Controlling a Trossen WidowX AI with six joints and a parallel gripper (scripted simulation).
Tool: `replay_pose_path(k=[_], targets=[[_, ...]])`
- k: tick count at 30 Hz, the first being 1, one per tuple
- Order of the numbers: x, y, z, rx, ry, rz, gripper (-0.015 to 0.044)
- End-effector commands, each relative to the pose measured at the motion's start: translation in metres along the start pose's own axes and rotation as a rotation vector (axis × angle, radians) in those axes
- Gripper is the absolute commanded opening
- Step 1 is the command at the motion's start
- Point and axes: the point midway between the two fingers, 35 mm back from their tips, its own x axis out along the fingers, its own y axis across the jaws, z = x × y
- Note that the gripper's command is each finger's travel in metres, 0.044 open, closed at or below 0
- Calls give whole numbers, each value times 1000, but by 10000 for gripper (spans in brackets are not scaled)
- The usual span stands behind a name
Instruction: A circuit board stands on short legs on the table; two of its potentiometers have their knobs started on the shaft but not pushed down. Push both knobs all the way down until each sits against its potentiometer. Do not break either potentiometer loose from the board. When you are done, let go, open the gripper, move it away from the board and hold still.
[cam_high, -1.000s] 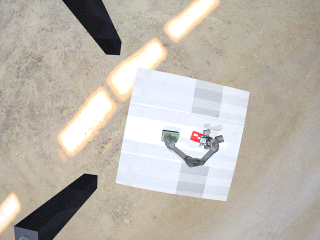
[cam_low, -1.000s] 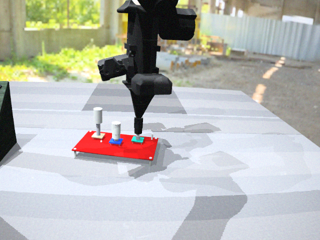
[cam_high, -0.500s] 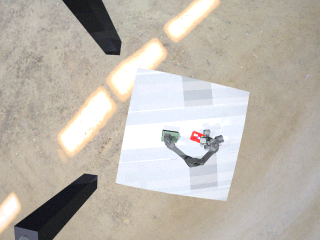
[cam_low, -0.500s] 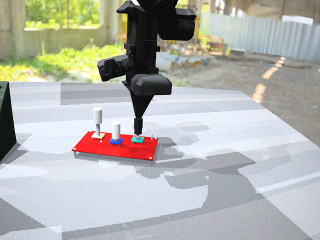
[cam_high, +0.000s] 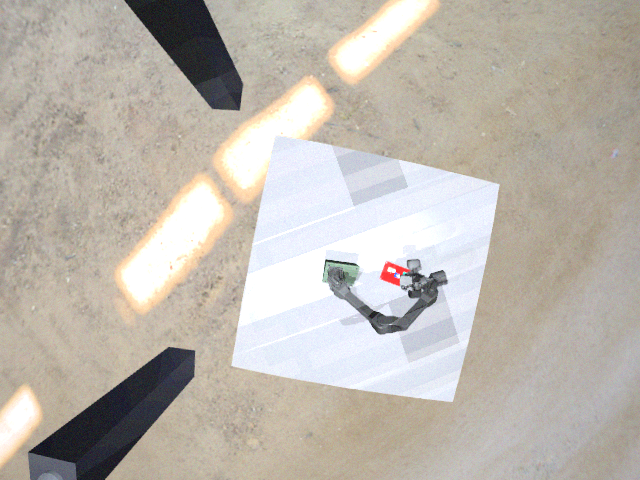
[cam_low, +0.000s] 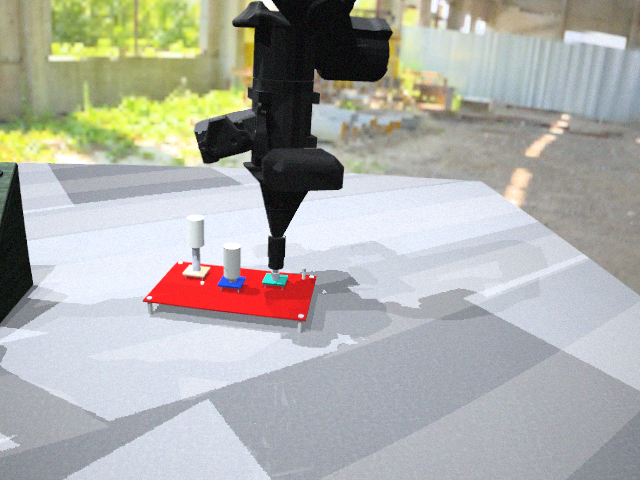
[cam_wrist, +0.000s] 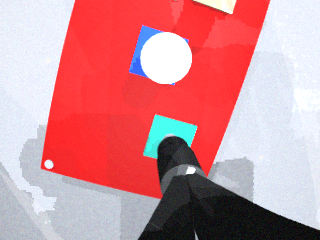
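Observation:
The red circuit board (cam_high: 385, 279) (cam_low: 227, 303) (cam_wrist: 90, 100) stands on short legs. A white knob (cam_low: 195, 231) sits high above the cream potentiometer (cam_low: 189, 271) (cam_wrist: 220, 4), with a long piece of shaft showing. Another white knob (cam_low: 232, 260) (cam_wrist: 166, 58) is low, just over the blue potentiometer (cam_low: 225, 283) (cam_wrist: 137, 62). A black knob (cam_low: 276, 253) (cam_wrist: 172, 150) stands upright over the teal potentiometer (cam_low: 267, 280) (cam_wrist: 162, 125), with a short piece of light shaft showing. My gripper (cam_low: 279, 235) (cam_wrist: 184, 186) is shut and empty, its tips at the black knob's top; exact contact is hard to tell.
A small grey post (cam_low: 303, 273) rises near the board's corner beside the teal potentiometer. The arm's base stands on a green block (cam_high: 352, 268) beyond the cream end of the board. The white knobs stand close to my gripper on that side.

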Motion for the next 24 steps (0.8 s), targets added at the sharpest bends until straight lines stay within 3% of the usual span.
replay_pose_path(k=[1,24], targets=[[5,2,-1,4,-1,3,0],[7,2,-1,4,-1,3,0]])
